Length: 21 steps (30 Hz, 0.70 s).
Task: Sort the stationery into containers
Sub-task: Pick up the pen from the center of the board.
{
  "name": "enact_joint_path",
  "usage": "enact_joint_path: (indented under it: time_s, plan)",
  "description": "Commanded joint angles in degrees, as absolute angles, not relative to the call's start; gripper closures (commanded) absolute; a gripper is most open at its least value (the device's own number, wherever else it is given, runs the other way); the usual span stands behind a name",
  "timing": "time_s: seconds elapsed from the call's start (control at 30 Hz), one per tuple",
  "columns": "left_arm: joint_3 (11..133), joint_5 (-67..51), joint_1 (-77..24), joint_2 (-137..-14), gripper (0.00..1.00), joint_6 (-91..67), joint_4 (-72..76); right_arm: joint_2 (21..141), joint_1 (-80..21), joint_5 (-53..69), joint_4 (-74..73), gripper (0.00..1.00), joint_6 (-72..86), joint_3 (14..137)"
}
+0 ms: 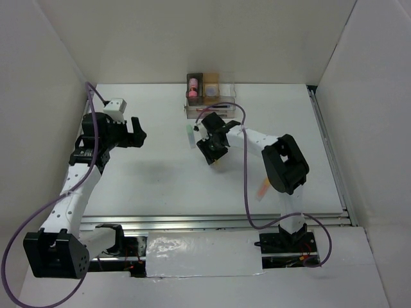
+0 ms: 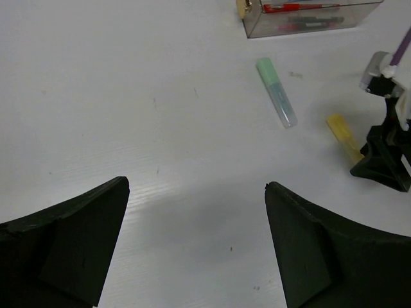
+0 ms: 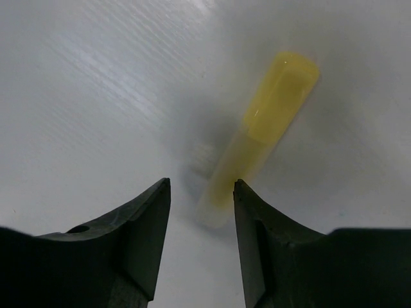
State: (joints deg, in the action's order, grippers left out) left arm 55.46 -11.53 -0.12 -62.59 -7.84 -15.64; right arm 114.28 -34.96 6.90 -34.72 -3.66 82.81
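Note:
A yellow marker (image 3: 264, 126) lies on the white table, and its pale near end sits between the tips of my open right gripper (image 3: 202, 186). The jaws stand on either side of it and are not closed on it. In the top view my right gripper (image 1: 215, 154) is at the table's middle, just in front of the containers (image 1: 204, 78). A green marker (image 1: 191, 136) lies to its left and also shows in the left wrist view (image 2: 276, 92), next to the yellow marker (image 2: 343, 136). My left gripper (image 1: 142, 133) is open and empty at the left, above bare table (image 2: 196, 192).
The dark grey box holds a pink cylinder (image 1: 192, 86) and the tan box a purple pot (image 1: 211, 91). The clear tray (image 2: 308, 24) holds red and black pens. An orange marker (image 1: 263, 188) lies by the right arm's elbow. White walls enclose the table.

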Motion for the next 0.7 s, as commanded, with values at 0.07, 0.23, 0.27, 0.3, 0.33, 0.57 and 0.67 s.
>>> enact_joint_path:
  time_s: [0.07,0.23,0.27,0.3,0.33,0.57,0.67]
  plan:
    - [53.1,-21.4,-0.3,-61.0,0.01,-9.8,-9.8,117.3,-35.3,3.1,-35.9,0.53,-4.5,85.8]
    - [50.5,-29.1,1.6,-59.3,0.03,-11.3,-7.0,117.6,-34.4,0.6,-34.7,0.54,-6.5,83.7]
    - [50.1,-29.5,1.5,-59.2,0.03,-11.4,-6.9,117.4,-34.0,0.7,-34.7,0.53,-6.4,83.3]
    - [49.7,-29.9,1.5,-59.2,0.04,-11.5,-6.9,117.2,-33.7,0.7,-34.5,0.53,-6.4,82.9]
    - [49.5,-30.2,1.4,-59.3,0.04,-11.6,-6.9,117.0,-33.5,0.7,-34.2,0.52,-6.3,82.6]
    - [48.3,-30.9,1.1,-59.4,0.05,-11.6,-6.5,116.5,-33.4,0.9,-33.7,0.6,-6.5,81.5]
    - [48.1,-32.6,1.1,-59.4,0.06,-11.2,-6.6,115.3,-33.1,2.2,-33.3,0.84,-7.1,81.1]
